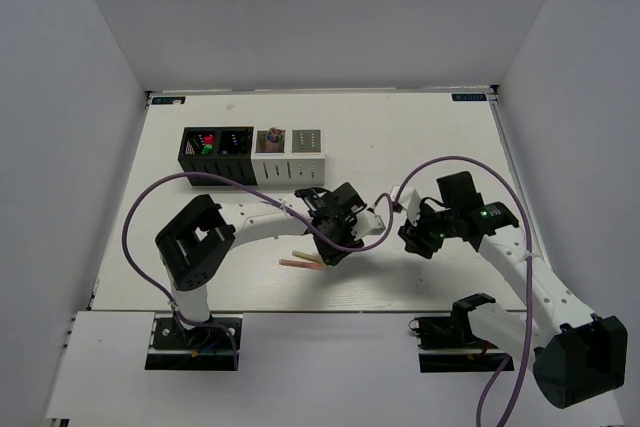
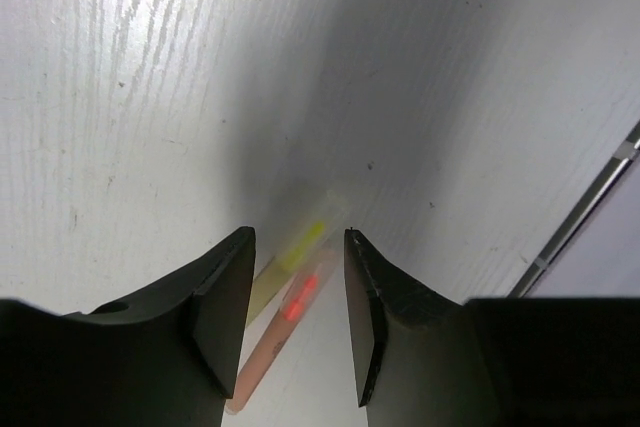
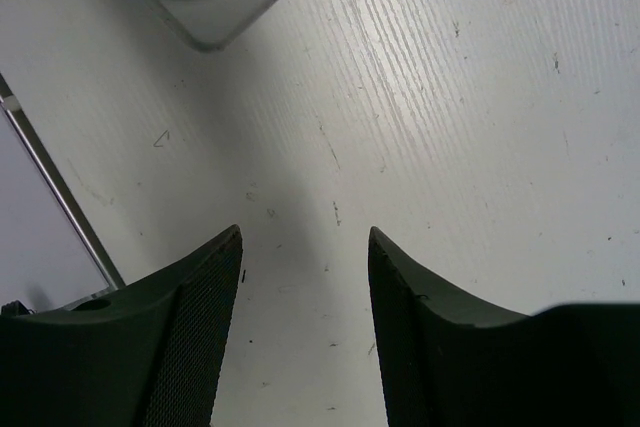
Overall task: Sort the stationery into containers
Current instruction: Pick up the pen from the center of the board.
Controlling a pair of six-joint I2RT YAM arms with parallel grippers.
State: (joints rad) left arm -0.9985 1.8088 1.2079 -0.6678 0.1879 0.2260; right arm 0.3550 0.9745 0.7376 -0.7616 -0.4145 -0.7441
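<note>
Beneath the open left claw (image 2: 298,235), thin yellow-orange sticks (image 1: 302,263) are laid roughly parallel to the near edge of the white counter (image 1: 420,147); the right claw (image 3: 305,230) is held open

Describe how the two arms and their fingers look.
The left arm and right arm have white tubular links and blocky black joints. A purple cable loops along each. The fingers are black and tapered, with fine mesh texture on the right ones. A green light glows near the right wrist.
</note>
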